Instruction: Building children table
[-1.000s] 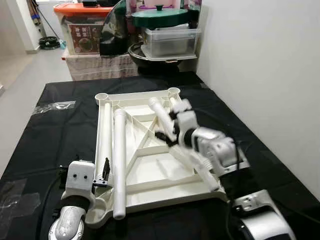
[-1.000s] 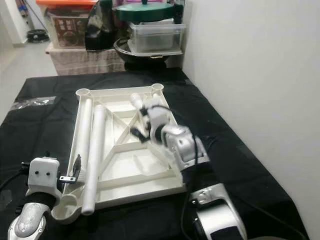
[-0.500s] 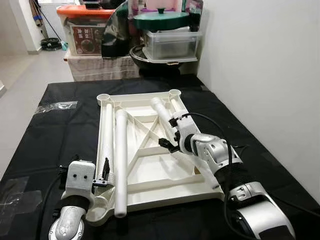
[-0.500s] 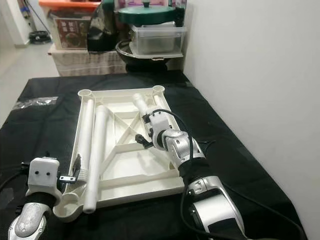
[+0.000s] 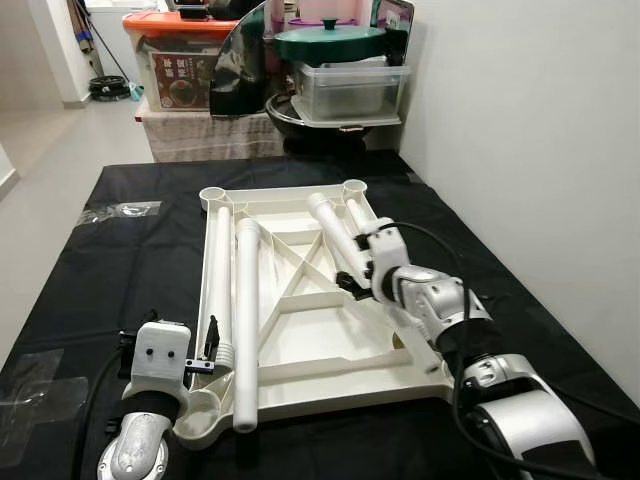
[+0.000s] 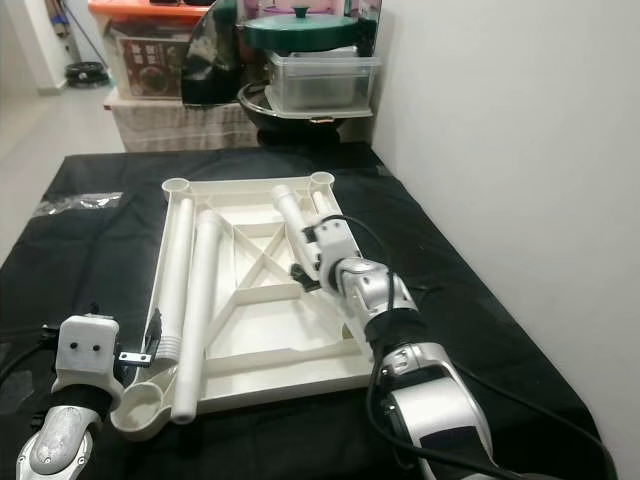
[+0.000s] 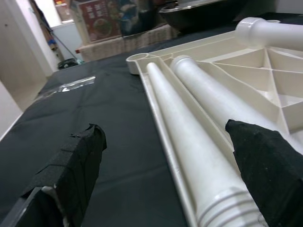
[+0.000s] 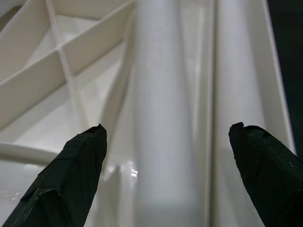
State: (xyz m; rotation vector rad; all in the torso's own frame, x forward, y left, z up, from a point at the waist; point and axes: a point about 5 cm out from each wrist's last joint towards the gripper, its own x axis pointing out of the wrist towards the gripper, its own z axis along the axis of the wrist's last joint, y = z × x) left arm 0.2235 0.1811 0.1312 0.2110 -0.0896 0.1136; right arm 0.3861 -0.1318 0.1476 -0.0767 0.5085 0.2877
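You have the upturned tabletop [image 5: 300, 330] lying flat on the cloth-covered table [image 5: 90, 290], with two legs [image 5: 245, 320] side by side along its left edge and two more [image 5: 328, 222] along its right. Your right gripper [image 5: 350, 268] sits over that right pair with fingers spread; your left gripper [image 5: 205, 345] is near the left pair's near ends. Behind the table stand storage boxes [image 5: 345, 85].

The room is evenly and brightly lit, with soft shadows only. The head views are sharp. The black cloth [image 5: 120, 270] shows a faint sheen. In the right wrist view the white leg [image 8: 163, 118] is blurred and carries a small glare spot, while the close black fingertips [image 7: 71, 165] are fairly sharp.
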